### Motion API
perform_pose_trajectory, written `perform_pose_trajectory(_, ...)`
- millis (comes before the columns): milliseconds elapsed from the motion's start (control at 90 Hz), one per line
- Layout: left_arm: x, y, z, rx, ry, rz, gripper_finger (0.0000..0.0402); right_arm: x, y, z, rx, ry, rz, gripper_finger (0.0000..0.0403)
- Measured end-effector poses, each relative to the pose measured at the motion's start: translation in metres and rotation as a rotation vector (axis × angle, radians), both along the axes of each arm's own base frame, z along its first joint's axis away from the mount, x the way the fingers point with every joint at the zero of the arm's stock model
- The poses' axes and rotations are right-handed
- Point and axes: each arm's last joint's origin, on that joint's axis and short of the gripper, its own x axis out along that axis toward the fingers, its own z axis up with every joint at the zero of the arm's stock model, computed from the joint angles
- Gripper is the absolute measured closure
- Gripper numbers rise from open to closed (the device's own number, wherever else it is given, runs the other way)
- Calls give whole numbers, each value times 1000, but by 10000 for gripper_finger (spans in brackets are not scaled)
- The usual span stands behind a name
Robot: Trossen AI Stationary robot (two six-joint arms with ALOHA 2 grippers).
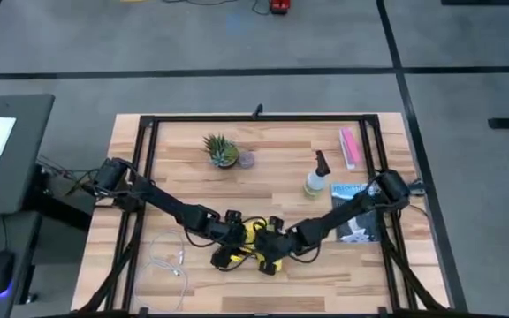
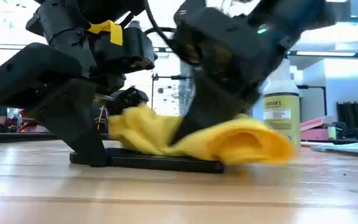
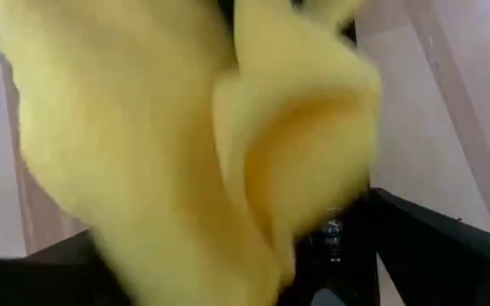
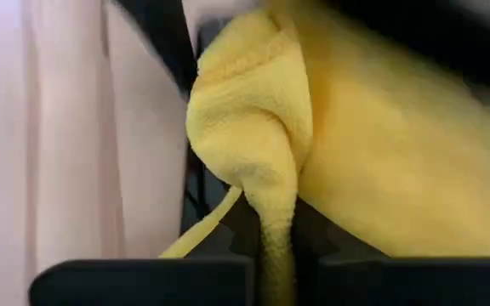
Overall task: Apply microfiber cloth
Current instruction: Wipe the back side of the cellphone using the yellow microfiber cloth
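- High view: the bright yellow soft microfiber cloth point(image 1: 256, 231) lies bunched at the wooden table's point(image 1: 263, 185) six o'clock edge, draped over a flat black smartphone point(image 2: 148, 161).
- Left gripper point(image 1: 230, 257) stands at the cloth's nine o'clock side; whether its fingers are clenched cannot be told.
- Right gripper point(image 1: 270, 262) at three o'clock, fingers clenched on a cloth fold.

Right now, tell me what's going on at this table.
Both arms have met near the table's front edge, working a yellow cloth bunched on a black phone that lies flat on the wood. The right gripper pinches a fold of the cloth. The left gripper is down at the phone's end. A spray bottle stands behind.
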Motion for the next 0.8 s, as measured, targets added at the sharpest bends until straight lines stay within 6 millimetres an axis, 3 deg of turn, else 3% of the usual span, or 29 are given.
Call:
perform_pose_trajectory(100, 0, 0, 0, -8, -1, 16, 55, -23, 7, 5, -46, 114, -25, 395)
perform_pose_trajectory(189, 0, 0, 0, -22, -3, 61, 55, -26, 16, 10, -31, 75, 5, 395)
perform_pose_trajectory(344, 2, 0, 1, -61, -22, 146, 55, 1, 16, 12, 42, -128, 57, 395)
perform_pose_trajectory(478, 3, 0, 2, -78, -37, 208, 55, 28, -4, 10, 43, -289, 51, 395)
perform_pose_trajectory(567, 3, 1, 2, -71, -41, 213, 55, 36, -16, 10, 31, -314, 32, 395)
perform_pose_trajectory(689, 3, 1, 1, -63, -39, 217, 55, 25, -22, 4, -9, -167, -5, 395)
perform_pose_trajectory(800, 3, 1, 1, -61, -37, 217, 55, -1, -11, 8, -100, -22, -58, 395)
